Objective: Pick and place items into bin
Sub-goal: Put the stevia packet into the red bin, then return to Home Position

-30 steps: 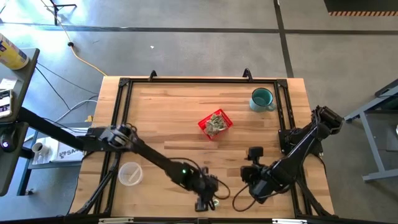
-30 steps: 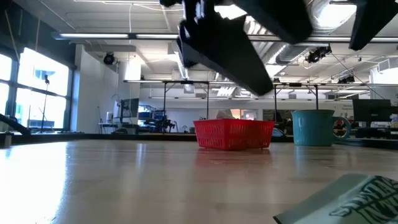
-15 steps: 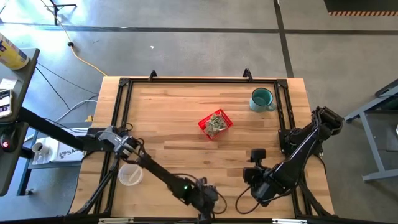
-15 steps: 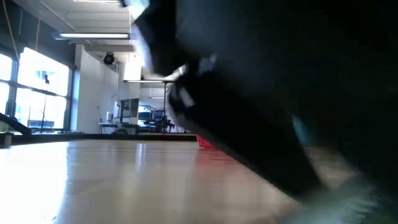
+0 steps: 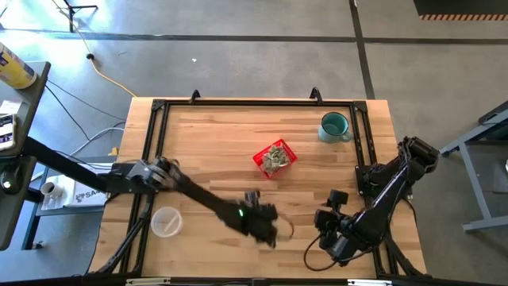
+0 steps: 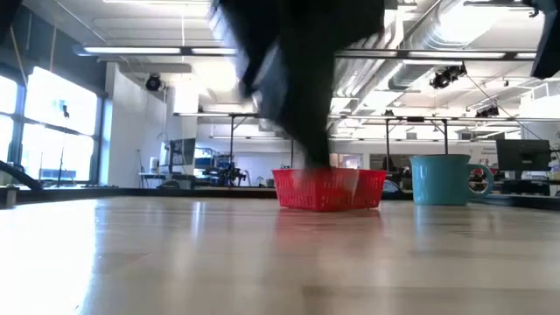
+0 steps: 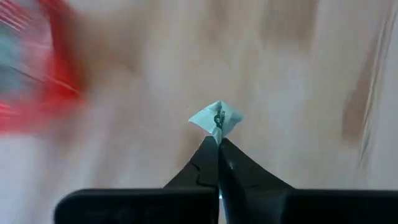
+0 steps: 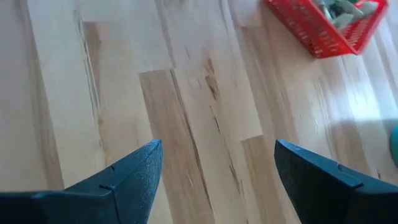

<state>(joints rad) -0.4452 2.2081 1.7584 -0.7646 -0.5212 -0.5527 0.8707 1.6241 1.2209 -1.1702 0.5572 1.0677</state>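
Observation:
My left gripper (image 5: 268, 232) hangs over the near middle of the table, shut on one small pale green crinkled wrapped item (image 7: 216, 118). The red slotted bin (image 5: 275, 158) stands at the table's middle, beyond that gripper, and holds several such items (image 8: 339, 9). It also shows in the low view as the bin (image 6: 328, 188), behind the blurred dark left arm. My right gripper (image 8: 217, 180) waits open above bare wood at the near right, its fingers pointing toward the bin (image 8: 323, 28). My left gripper pinches the item by one edge of its wrapper (image 7: 217, 132) between the free ends of its two fingers (image 7: 208, 152). The rest of the item sticks out past the fingertips, clear of the table.
A teal mug (image 5: 334, 126) stands at the far right. A clear round cup (image 5: 166, 222) stands at the near left. A black frame rail (image 5: 254, 102) runs around the wooden table. Bare wood lies between my grippers and the bin.
My left gripper dipped to the table's near edge, shut on the item that lay there, then rose and swung toward the far edge and the bin, lifting the item clear. My right gripper has shifted a little toward the table's right edge.

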